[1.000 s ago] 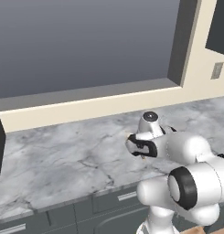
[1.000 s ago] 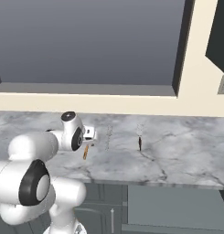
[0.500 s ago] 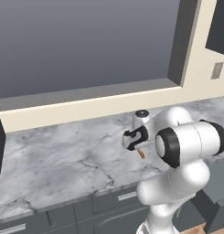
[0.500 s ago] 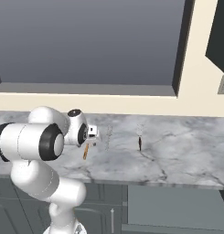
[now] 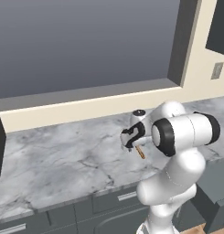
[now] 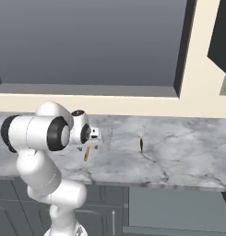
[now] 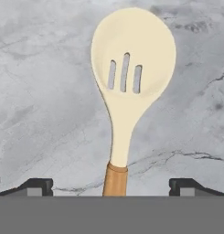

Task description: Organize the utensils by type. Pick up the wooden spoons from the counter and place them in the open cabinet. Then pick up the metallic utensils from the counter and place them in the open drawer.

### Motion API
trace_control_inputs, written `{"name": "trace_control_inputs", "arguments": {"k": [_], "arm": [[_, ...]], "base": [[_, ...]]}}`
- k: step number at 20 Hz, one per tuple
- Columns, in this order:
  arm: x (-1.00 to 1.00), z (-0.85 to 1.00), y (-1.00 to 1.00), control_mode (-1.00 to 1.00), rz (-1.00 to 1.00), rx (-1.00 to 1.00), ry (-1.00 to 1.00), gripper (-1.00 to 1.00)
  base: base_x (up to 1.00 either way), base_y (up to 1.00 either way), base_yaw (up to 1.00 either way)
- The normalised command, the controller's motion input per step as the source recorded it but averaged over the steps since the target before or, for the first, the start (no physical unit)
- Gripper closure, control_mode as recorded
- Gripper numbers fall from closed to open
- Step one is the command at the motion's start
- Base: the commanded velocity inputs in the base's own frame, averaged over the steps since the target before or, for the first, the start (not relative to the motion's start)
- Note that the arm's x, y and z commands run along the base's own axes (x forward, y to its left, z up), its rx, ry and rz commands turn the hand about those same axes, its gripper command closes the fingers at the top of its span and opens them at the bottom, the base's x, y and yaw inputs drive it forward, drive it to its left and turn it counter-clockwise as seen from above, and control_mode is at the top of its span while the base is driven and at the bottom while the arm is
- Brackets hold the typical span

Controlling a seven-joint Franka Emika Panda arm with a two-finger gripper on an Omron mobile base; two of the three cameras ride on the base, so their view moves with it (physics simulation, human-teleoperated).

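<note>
Marble, grey-white with dark veins, forms the counter (image 5: 63, 160), which is backed by a cream sill and a large dark window (image 6: 91, 41). Dark grey lower fronts with silver handles are seen beneath the counter edge. A dark upper cabinet (image 6: 220, 41) is seen at the upper right of the right base view, and a grey outlet plate (image 5: 217, 70) is set in the cream wall beside the window.

The white arm is folded low over the counter, its wrist bent so that the fingers (image 5: 128, 139) are turned down toward the marble. The fingers (image 7: 35, 186) are held wide apart, with nothing clamped; one dark tip is seen at each lower corner of the hand view.

The wooden spoon (image 7: 127, 87) is laid flat on the marble, between the two tips and apart from both. Its bowl is pale cream, with three narrow slots, and points away from the fingers; its orange-brown handle runs back between them. A thin dark utensil (image 6: 141, 145) is laid on the counter to the right of the fingers, well apart from them.
</note>
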Motion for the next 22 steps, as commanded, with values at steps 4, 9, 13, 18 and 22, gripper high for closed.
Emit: {"name": "trace_control_inputs", "arguments": {"k": [4,9,13,18,22], "arm": [[0.06,-0.85,0.00,-1.00,0.00,-0.01,0.12,-1.00],[-0.01,-0.94,0.00,-1.00,0.00,-0.02,0.06,1.00],[-0.13,-0.91,-0.05,-1.00,0.00,0.00,0.02,1.00],[-0.18,-0.72,-0.10,-1.00,0.00,0.00,-0.01,1.00],[-0.47,-0.40,-0.17,-1.00,-0.04,0.07,-0.14,1.00]], "base": [[0.00,0.00,0.00],[0.00,0.00,0.00],[0.00,0.00,0.00],[0.00,0.00,0.00],[0.00,0.00,0.00]]}}
